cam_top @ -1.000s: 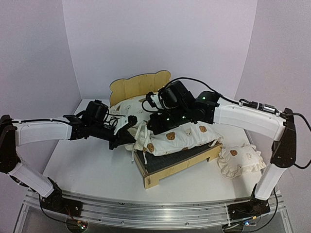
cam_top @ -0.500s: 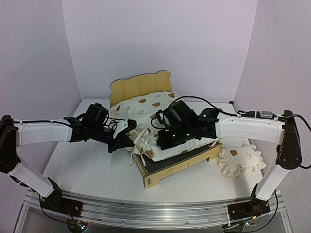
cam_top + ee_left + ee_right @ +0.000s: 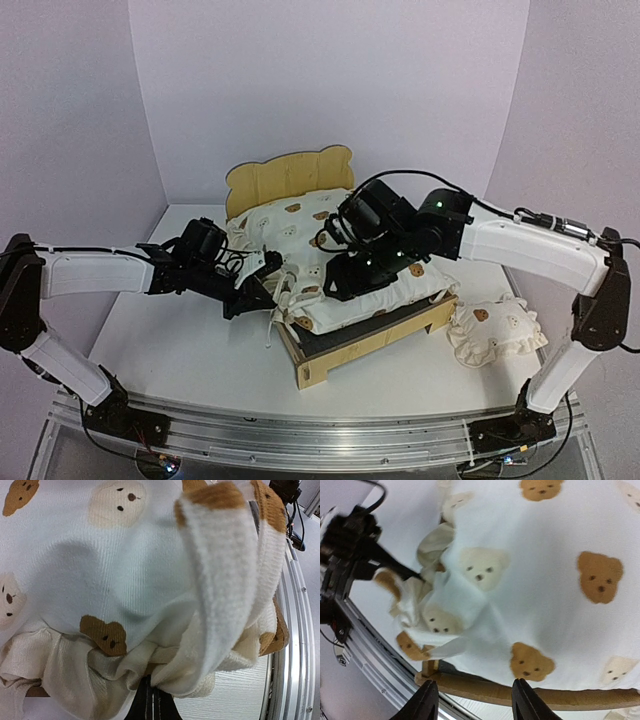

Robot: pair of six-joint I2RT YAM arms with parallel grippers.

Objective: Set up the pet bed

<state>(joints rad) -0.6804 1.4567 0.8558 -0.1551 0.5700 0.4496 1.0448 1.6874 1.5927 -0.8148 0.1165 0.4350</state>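
Only the wrist views tell: left gripper pinches bunched cushion, bottom centre; right gripper fingers apart, empty, bottom edge.

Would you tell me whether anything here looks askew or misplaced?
The cushion lies crooked and bunched on the bed frame, one corner spilling over the side, dark grey base bare at the foot. The pillow sits off the bed.

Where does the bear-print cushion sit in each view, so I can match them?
Top external: bear-print cushion at centre, lying on the pet bed.
Left wrist: cushion fills the frame, bunched at bottom centre.
Right wrist: cushion fills the upper right, above the open right pincer.
Shared landmark: left pincer, shut on the cushion's left edge.
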